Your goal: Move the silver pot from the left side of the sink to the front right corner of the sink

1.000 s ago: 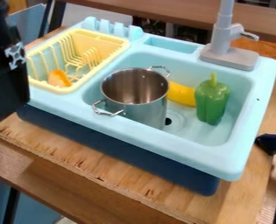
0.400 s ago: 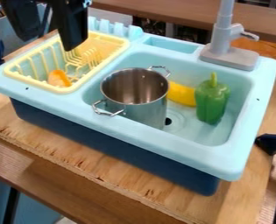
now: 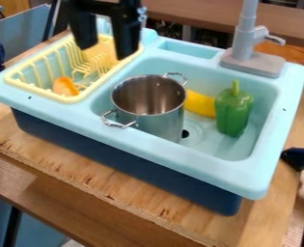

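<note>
Claw (image 3: 104, 53): moved right, fingers spread, hanging near far end of rack (image 3: 38, 91)
Pot (image 3: 160, 124): same spot in the sink (image 3: 180, 161)
Pepper (image 3: 233, 113): unmoved, right of the pot

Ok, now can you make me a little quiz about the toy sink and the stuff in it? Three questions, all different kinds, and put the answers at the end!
1. True or false: the green pepper is outside the metal pot.
2. What color is the small thing in the yellow rack?
A) blue
B) orange
C) green
3. Fill in the gap: the two fingers of the gripper are ____ (apart or touching).

Key: 1 true; 2 B; 3 apart.
</note>
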### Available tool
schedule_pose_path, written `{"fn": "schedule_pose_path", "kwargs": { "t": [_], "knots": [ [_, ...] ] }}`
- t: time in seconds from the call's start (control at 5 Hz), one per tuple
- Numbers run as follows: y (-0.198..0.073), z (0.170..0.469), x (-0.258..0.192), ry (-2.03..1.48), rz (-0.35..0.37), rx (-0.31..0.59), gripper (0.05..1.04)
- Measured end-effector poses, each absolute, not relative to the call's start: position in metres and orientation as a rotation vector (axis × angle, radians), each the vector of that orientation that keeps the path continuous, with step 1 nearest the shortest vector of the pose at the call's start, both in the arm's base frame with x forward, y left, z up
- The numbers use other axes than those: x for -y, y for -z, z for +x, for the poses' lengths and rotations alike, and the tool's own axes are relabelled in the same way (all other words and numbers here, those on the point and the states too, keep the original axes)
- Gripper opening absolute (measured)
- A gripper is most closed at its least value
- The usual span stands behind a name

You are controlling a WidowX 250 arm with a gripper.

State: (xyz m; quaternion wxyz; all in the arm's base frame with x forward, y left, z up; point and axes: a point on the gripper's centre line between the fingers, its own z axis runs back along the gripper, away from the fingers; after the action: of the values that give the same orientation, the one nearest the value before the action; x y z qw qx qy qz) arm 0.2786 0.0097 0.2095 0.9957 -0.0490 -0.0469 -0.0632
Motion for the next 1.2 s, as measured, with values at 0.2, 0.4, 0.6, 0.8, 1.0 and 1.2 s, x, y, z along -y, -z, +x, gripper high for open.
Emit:
{"fn": "schedule_pose_path", "kwargs": {
  "t": [0.2, 0.4, 0.6, 0.8, 1.0, 1.2],
  "knots": [
    [-0.199, 0.296, 0.004, 0.132, -0.184, 0.137, 1.000],
    [-0.182, 0.295, 0.026, 0.112, -0.226, 0.136, 1.000],
    [-0.168, 0.301, 0.050, 0.084, -0.237, 0.121, 1.000],
    [-0.151, 0.301, 0.064, 0.103, -0.191, 0.071, 1.000],
    [-0.138, 0.307, 0.062, 0.106, -0.114, -0.009, 1.000],
    [-0.139, 0.310, 0.053, 0.106, -0.046, -0.046, 1.000]
  ]
}}
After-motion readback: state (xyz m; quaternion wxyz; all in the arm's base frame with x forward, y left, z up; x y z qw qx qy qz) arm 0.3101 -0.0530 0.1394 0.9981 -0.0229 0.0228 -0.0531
